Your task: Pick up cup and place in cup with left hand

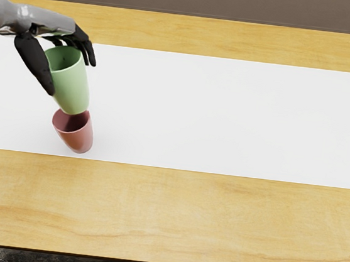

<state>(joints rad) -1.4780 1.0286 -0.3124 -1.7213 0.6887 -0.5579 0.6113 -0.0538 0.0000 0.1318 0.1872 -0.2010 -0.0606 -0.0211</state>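
- Left hand (55, 24): clamped on the green cup (73, 84), thumb on 1 side, fingers at the other.
- Green cup: mouth up, base overlapping the red cup's (78, 141) back rim in view; contact unclear.
- Red cup: on the white strip (227, 118) across the table (172, 213).

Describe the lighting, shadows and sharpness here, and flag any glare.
Head view: soft, fairly even light, with the white strip bright and nearly featureless; only a faint, diffuse shadow around the pink cup; a small highlight on the grey forearm, no strong glare; the left hand so dark that detail is lost; no obvious blur.
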